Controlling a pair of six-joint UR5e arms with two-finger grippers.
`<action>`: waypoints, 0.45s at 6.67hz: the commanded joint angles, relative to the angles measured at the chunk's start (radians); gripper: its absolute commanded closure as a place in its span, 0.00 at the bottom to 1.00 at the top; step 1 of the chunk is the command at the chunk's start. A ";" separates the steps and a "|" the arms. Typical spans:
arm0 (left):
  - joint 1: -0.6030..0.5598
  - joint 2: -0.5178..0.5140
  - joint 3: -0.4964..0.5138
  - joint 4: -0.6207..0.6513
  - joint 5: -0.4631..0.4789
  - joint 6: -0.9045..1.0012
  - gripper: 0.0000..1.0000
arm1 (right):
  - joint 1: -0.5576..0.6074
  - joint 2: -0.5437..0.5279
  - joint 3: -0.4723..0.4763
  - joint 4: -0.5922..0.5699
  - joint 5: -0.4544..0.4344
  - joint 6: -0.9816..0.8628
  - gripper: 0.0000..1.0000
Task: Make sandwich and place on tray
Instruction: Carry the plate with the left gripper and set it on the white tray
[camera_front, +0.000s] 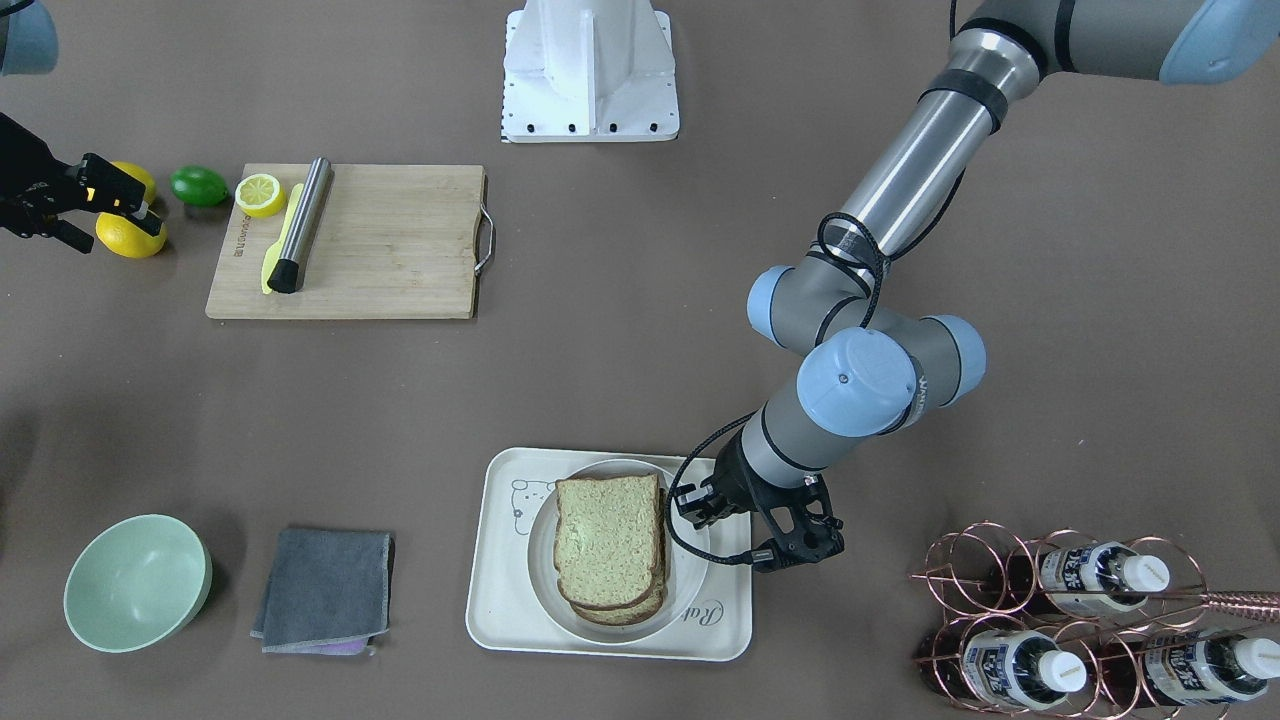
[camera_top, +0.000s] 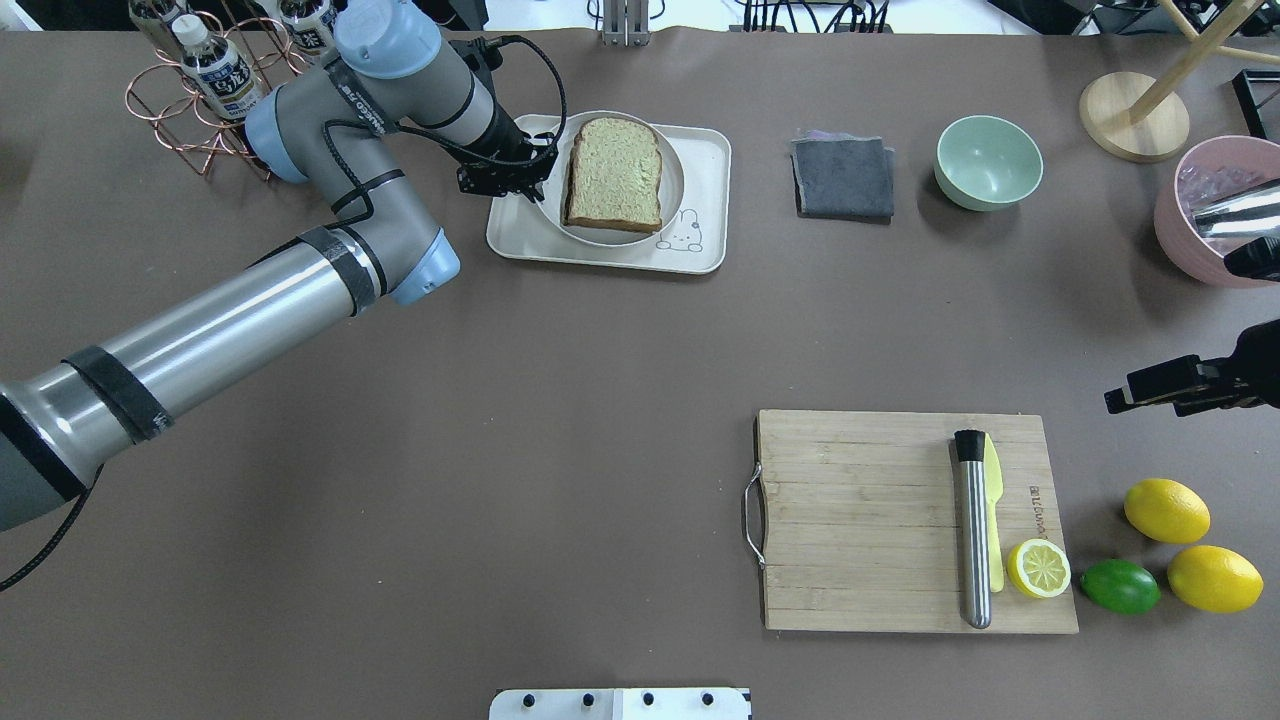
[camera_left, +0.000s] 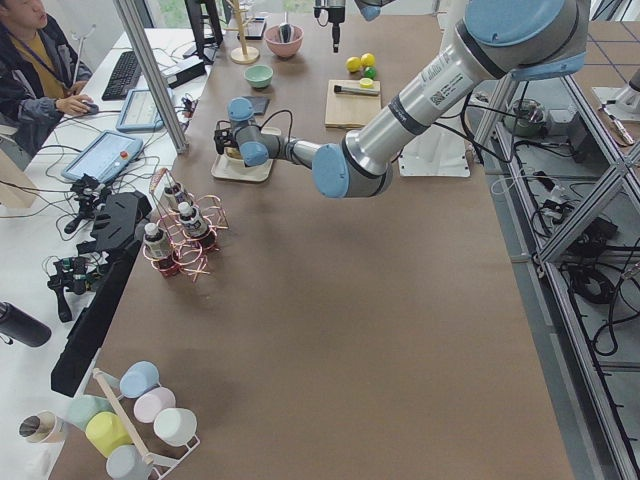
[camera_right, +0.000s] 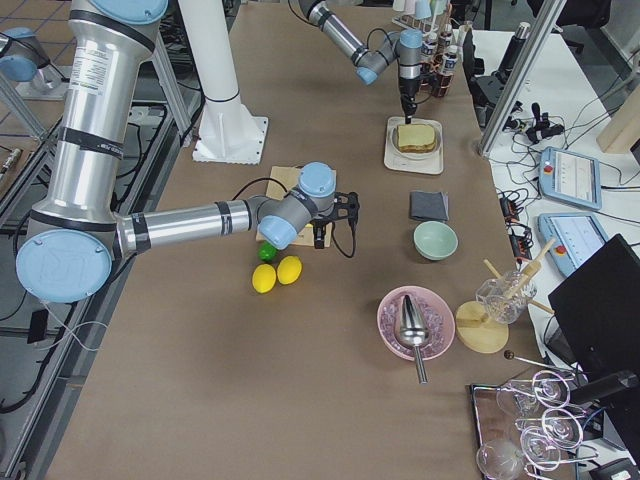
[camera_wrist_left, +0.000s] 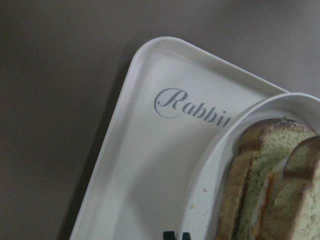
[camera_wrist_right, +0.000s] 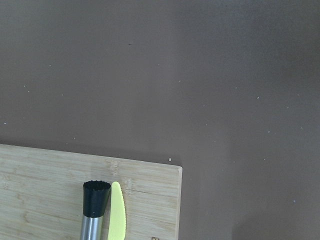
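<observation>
The sandwich (camera_front: 610, 545), two greenish-tan bread slices stacked, lies on a round white plate (camera_front: 540, 565) that stands on the cream tray (camera_front: 505, 610). In the left wrist view a strip of white and orange egg (camera_wrist_left: 265, 200) shows between the slices, beside the tray's "Rabbit" script (camera_wrist_left: 192, 107). My left gripper (camera_front: 700, 510) is at the plate's rim on the tray's edge, its fingertips (camera_wrist_left: 170, 235) close together, pinching the rim. My right gripper (camera_front: 95, 215) is open and empty above the lemons, far from the tray.
A wooden cutting board (camera_top: 860, 520) carries a steel-handled tool (camera_top: 972, 530), a yellow knife and a lemon half (camera_top: 1038, 568). Two lemons and a lime (camera_top: 1120, 586) lie beside it. A grey cloth (camera_top: 843, 177), a green bowl (camera_top: 988, 160) and a copper bottle rack (camera_top: 190, 90) flank the tray.
</observation>
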 joint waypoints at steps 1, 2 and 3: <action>0.002 -0.004 0.006 -0.007 0.001 0.005 0.69 | -0.001 0.001 0.000 0.000 -0.001 0.000 0.00; 0.005 -0.006 0.006 -0.013 0.011 0.005 0.35 | -0.001 0.001 -0.002 0.000 -0.003 0.000 0.00; 0.003 -0.004 -0.003 -0.016 0.015 0.003 0.21 | 0.002 0.006 0.001 0.000 -0.001 0.000 0.00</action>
